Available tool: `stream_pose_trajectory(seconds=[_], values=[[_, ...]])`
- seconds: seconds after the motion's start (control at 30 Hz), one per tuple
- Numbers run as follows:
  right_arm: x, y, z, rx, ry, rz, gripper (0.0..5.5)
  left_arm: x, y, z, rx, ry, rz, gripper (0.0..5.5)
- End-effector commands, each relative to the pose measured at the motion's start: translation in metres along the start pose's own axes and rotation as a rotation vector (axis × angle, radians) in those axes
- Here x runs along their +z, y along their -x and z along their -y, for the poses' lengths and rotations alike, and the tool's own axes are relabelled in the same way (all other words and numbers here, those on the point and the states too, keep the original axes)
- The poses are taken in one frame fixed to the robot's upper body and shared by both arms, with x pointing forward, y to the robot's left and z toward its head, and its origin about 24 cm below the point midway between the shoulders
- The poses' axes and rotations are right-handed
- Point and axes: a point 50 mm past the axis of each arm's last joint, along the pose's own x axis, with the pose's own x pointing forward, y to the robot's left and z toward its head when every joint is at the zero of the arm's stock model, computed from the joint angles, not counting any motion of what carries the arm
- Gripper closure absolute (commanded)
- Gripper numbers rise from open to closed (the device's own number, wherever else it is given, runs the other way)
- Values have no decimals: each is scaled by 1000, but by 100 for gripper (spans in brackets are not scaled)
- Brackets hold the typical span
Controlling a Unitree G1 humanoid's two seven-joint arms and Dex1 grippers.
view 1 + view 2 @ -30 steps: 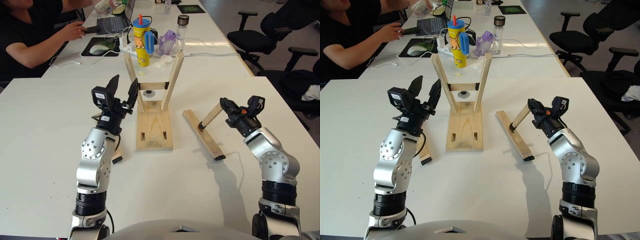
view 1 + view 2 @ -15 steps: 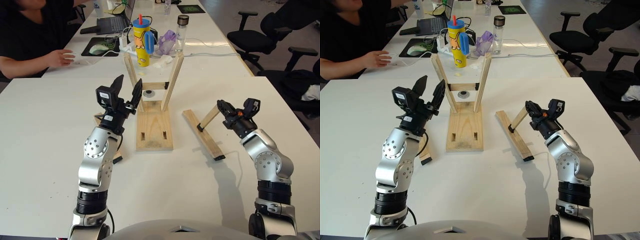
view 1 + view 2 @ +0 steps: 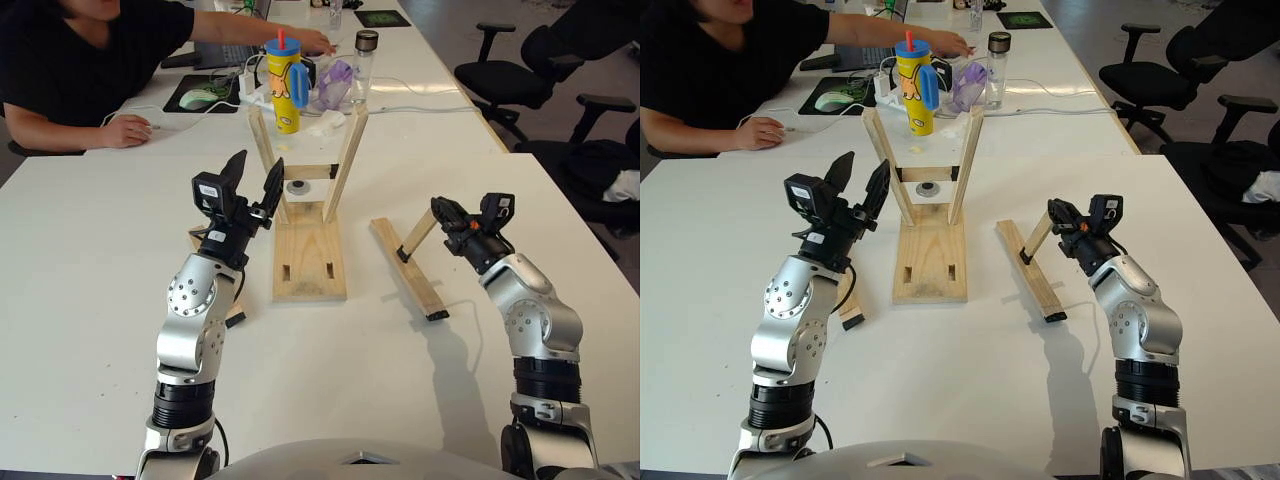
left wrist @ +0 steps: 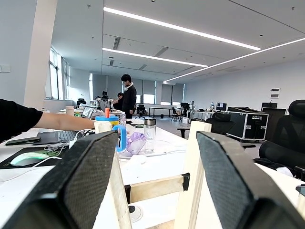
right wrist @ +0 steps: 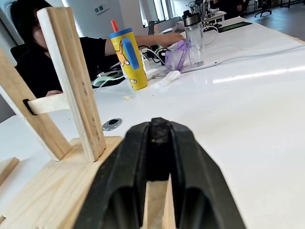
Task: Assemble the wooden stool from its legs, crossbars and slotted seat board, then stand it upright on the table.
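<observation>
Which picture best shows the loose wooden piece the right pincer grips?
The left eye view: the whole loose piece lies on the table, its short bar rising into the right pincer. The right eye view matches. The right wrist view shows the bar's end between the fingers.

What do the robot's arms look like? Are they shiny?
Yes! The left arm and right arm are shiny silver, with round joints dotted with little screws and black bands. The left gripper is black with a white sticker. The right gripper is black with orange bits.
</observation>
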Motion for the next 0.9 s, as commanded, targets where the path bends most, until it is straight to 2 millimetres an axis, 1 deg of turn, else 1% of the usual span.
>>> stream_pose_trajectory(seconds=[0.03, 0.13, 0.2, 0.33, 0.47, 0.63, 0.83, 0.87, 0.9], values=[[-39, 22, -4, -103, 74, -135, 505, 2, 2, 0, 0, -29, -11, 247], [-52, 30, -9, -150, 76, -148, 505, 1, 3, 0, 6, -32, -17, 247], [-54, 29, -10, -159, 101, -156, 505, 0, 3, 0, 5, -30, -24, 247], [-47, 17, -11, -134, 124, -154, 505, -1, 3, 2, 3, -26, -28, 247], [-42, 5, -13, -110, 125, -147, 505, -2, 0, 3, 6, -26, -26, 247], [-44, 4, -13, -114, 119, -151, 505, -2, 0, 3, 7, -28, -25, 247], [-32, -5, -20, -87, 177, -111, 505, -5, 0, 2, 12, -30, -32, 247], [-29, -6, -21, -84, 179, -100, 469, -6, 0, 2, 13, -30, -33, 247], [-26, -8, -21, -82, 179, -93, 466, -6, 0, 3, 14, -29, -34, 247]])
